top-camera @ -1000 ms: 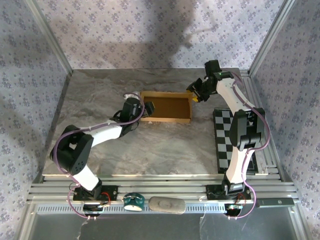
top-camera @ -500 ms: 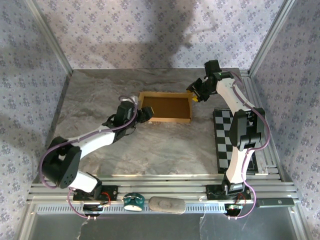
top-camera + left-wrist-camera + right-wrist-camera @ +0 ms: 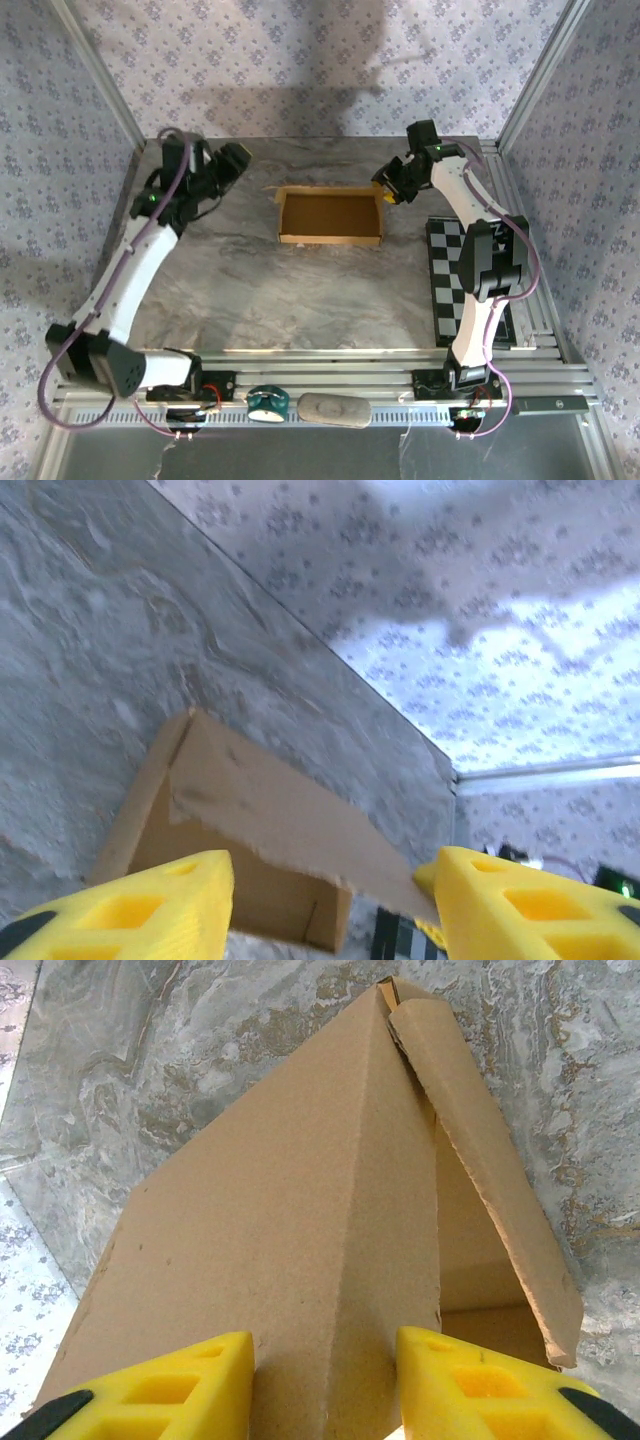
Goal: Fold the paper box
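Now, right tool (image 3: 392,188) part open at the paper box (image 3: 330,215) wall.
Box sits on the worktop (image 3: 300,300), one end at that tool; left tool (image 3: 228,163) spread, empty, box well apart ahead of it.

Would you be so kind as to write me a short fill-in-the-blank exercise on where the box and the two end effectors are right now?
1. The paper box lies with its open side facing ____.
2. The right end effector is part open at the box's ____ wall.
3. The left end effector is open, away from the box, and holds ____.
4. The board to the right of the box bears a black-and-white ____ pattern.

Missing words: up; right; nothing; checkered.
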